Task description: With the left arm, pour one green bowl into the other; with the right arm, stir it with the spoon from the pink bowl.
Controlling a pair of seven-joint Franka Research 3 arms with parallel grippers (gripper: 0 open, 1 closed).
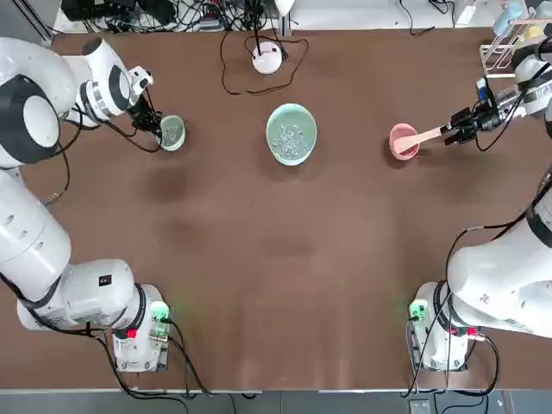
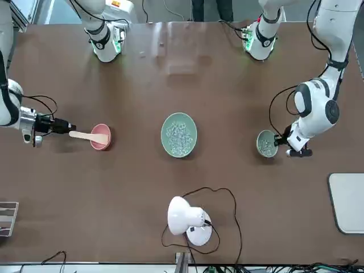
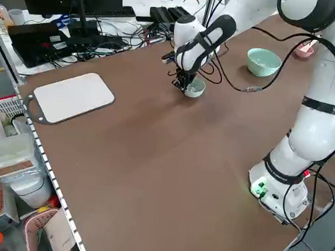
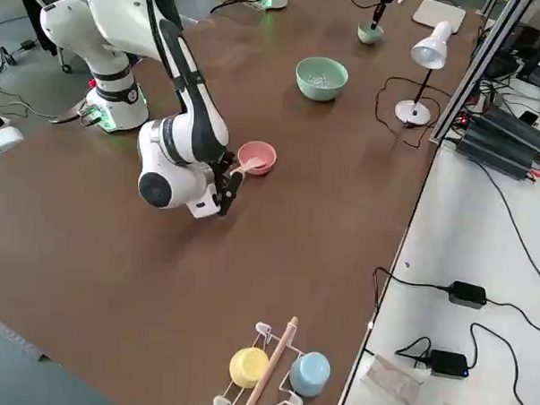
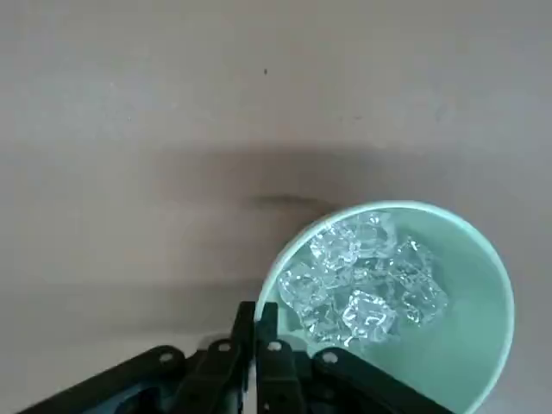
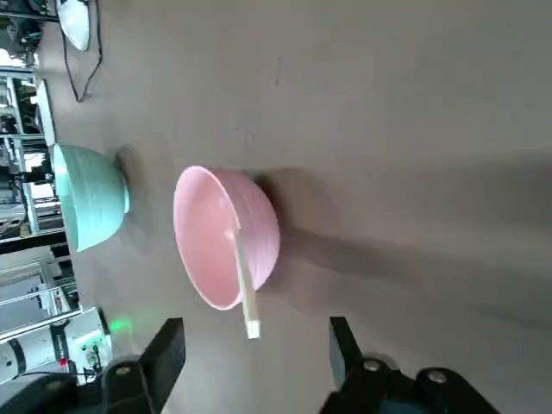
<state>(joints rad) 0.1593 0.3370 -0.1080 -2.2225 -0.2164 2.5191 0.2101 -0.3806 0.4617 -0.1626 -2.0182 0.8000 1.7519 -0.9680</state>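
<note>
Brown table (image 1: 259, 259). Left gripper (image 1: 156, 127) clamped on small bowl (image 1: 172, 133) rim (ice inside); big bowl (image 1: 291, 133) well off toward centre. Right gripper (image 1: 454, 131) spread at spoon (image 1: 420, 138) handle end; handle points straight at it, scoop in pink bowl (image 1: 403, 141).

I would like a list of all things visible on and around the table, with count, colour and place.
small green bowl: 1, pale green, table's left, clear bits inside
large green bowl: 1, mint, centre, clear bits inside
pink bowl: 1, pink, right
spoon: 1, beige, resting in pink bowl
lamp: 1, white, far edge
board: 1, white, left end
cups: 2, yellow and blue, right rack
left gripper: 1, black, shut on small bowl's rim
right gripper: 1, black, open around spoon handle
</note>
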